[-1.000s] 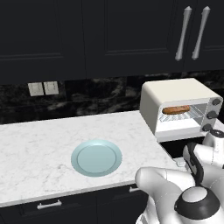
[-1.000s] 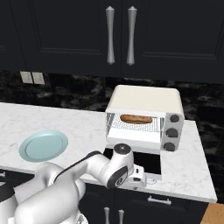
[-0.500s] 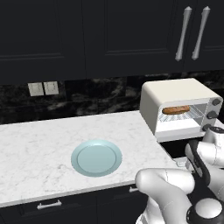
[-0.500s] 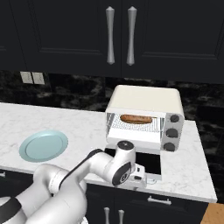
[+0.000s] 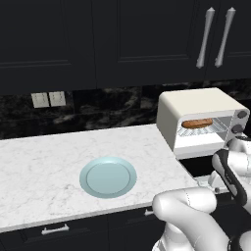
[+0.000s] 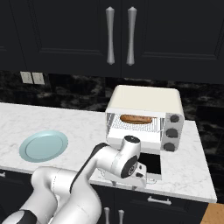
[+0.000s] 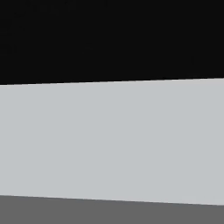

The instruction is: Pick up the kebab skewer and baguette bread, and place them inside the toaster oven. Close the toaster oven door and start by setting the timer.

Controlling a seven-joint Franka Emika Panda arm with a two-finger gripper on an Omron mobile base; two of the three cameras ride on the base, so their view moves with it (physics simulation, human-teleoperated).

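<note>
The cream-white toaster oven point(image 6: 146, 98) point(image 5: 201, 105) stands on the counter's right part. Its dark glass toaster oven door point(image 6: 152, 162) point(image 5: 198, 165) hangs open and lies flat in front. On the wire rack inside rests the golden-brown baguette bread point(image 6: 136, 119) point(image 5: 197, 123). The kebab skewer is hidden. My gripper point(image 6: 141, 175) sits low at the door's front edge by its pale bar handle. Its fingers are mostly covered by the wrist, and nothing is seen held. Close up in the hand view lies a pale flat surface point(image 7: 112, 135) under black.
A pale blue plate point(image 5: 108, 176) point(image 6: 43, 145) lies bare on the marble counter point(image 5: 44, 166), left of the oven. Grey knobs point(image 6: 173, 131) run down the oven's right side. Dark cabinets hang above, and wall outlets point(image 5: 48, 99) sit on the backsplash.
My wrist has turned and risen slightly by the open door's front edge, and the forearm has swung lower. Oven, bread and plate have stayed put.
</note>
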